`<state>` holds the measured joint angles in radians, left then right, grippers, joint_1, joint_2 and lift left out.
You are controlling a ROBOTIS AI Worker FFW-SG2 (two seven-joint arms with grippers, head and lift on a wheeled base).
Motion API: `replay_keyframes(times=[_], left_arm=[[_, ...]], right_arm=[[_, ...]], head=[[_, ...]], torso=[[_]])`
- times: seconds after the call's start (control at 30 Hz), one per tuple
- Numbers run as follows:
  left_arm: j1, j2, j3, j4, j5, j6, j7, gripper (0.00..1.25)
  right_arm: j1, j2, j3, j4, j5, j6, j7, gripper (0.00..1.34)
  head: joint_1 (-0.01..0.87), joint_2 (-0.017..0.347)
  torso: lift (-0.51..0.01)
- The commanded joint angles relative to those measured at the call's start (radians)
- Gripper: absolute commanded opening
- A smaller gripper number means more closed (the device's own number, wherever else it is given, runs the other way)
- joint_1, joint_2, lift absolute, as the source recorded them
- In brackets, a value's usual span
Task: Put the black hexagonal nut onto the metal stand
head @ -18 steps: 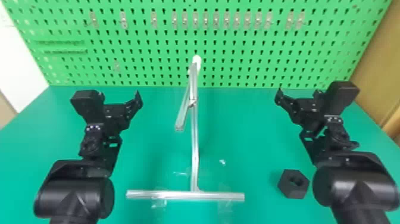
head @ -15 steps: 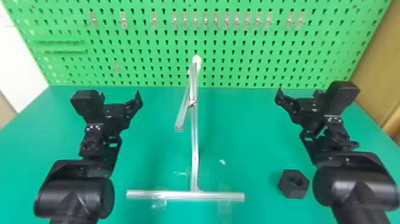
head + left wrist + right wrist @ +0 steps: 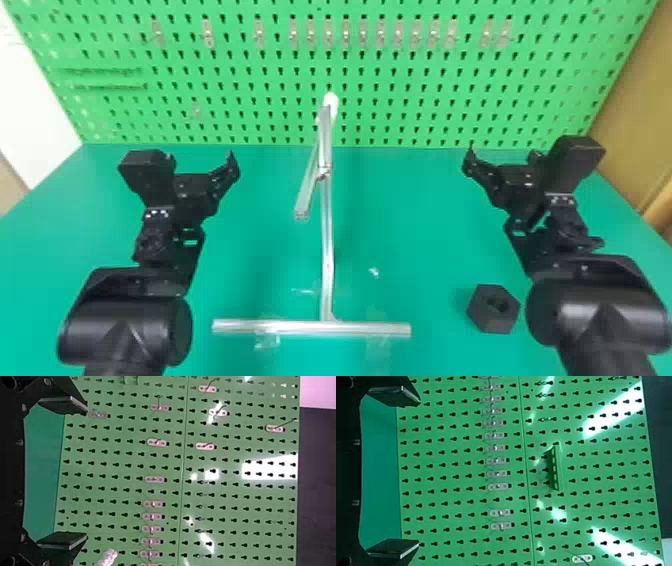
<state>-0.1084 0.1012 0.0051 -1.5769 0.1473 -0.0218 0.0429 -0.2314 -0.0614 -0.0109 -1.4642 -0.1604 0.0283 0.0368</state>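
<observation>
Two grippers are being held open above one green table point(image 3: 430, 240), one on each side of one metal stand point(image 3: 326, 250); the left gripper point(image 3: 201, 156) is being kept wide, its two flat fingers point(image 3: 65, 404) being set well apart, and the right gripper point(image 3: 502, 152) is being spread likewise, its two fingers point(image 3: 395, 395) being parted to a broad gap. One nut point(image 3: 492, 309), black and six-sided, is being supported by the table, its single hole being turned partly upward. It is being placed nearer the robot than the right gripper's fingers, well apart from them, and to the right of the stand's base bar point(image 3: 310, 327). The right forearm point(image 3: 590, 310) is being positioned near the nut, on its outer side. The left gripper is being separated from the nut by the stand, which is being interposed between them. One slanting bar point(image 3: 307, 192) is being carried by the stand, and one white tip point(image 3: 329, 102) is being displayed at its top. Clear tape point(image 3: 267, 340) is being seen beside the base bar. Behind, one green pegboard point(image 3: 400, 95) is being lined by an upper row of fifteen clips point(image 3: 258, 34).
</observation>
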Motion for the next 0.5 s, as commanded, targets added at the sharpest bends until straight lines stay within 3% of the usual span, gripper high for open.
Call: replay_keyframes(times=[0.0,0.17,0.47], left_arm=[[-0.001,0.000,-0.001,0.000,0.000,0.000,0.000,1.09],[-0.001,0.000,-0.001,0.000,0.002,-0.001,0.000,1.09],[-0.001,0.000,-0.001,0.000,0.003,-0.001,0.000,1.09]], right_arm=[[0.001,-0.002,-0.003,-0.005,-0.001,0.021,0.000,1.28],[0.004,-0.003,-0.009,-0.021,0.006,0.073,0.000,1.28],[0.004,-0.020,-0.032,-0.071,0.039,0.366,0.003,1.26]], head=[[0.693,0.081],[0.693,0.081],[0.693,0.081]], torso=[[-0.001],[-0.001],[-0.001]])
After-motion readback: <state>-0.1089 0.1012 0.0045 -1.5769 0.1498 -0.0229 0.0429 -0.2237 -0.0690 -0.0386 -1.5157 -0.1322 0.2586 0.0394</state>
